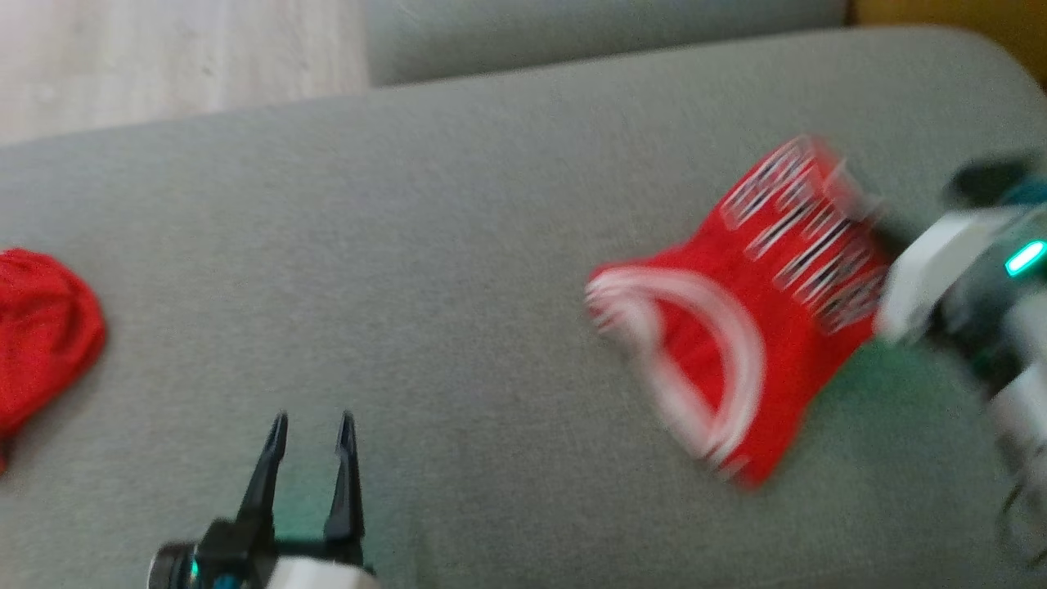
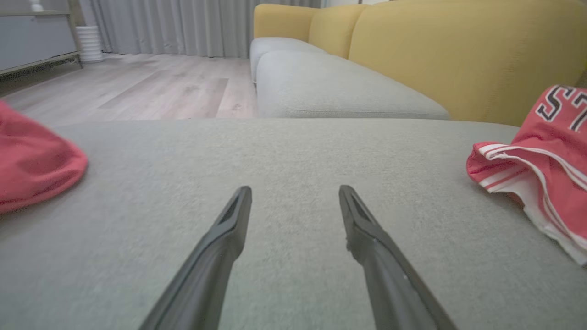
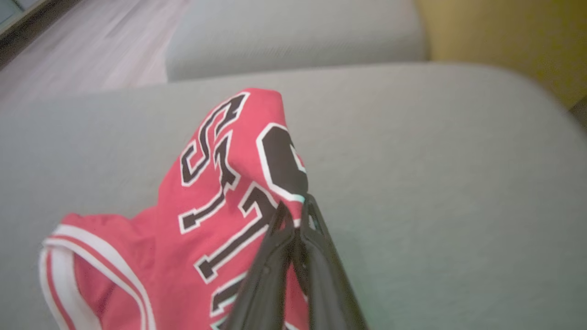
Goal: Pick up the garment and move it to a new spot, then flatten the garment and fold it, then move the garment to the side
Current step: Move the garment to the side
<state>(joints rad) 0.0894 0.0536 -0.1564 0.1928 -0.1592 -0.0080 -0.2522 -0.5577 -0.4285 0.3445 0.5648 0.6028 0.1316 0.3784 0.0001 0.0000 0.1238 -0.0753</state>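
Two red cloths lie on one grey sofa cushion (image 1: 409,245). One is the garment (image 1: 736,319), a red jersey with red-and-white striped trim and black-and-white lettering, bunched on the cushion's right part. The other is a plain red cloth lump (image 1: 45,327) at the far left edge, well apart from it.

I have two claws. My right claw (image 3: 296,204) comes in from the right, its two dark fingers pressed together and pinching the garment at its lettered edge, where the cloth rises into a peak. The striped trim end sits lower, toward the cushion. In the head view my right arm (image 1: 932,278) is a pale, blurred shape against the garment's right side.

My left claw (image 1: 313,419) is low at the cushion's near edge, fingers apart, pointing forward over bare grey fabric between the two cloths and touching neither. One yellow sofa back (image 2: 458,55) and a pale wooden floor (image 1: 164,57) lie beyond.
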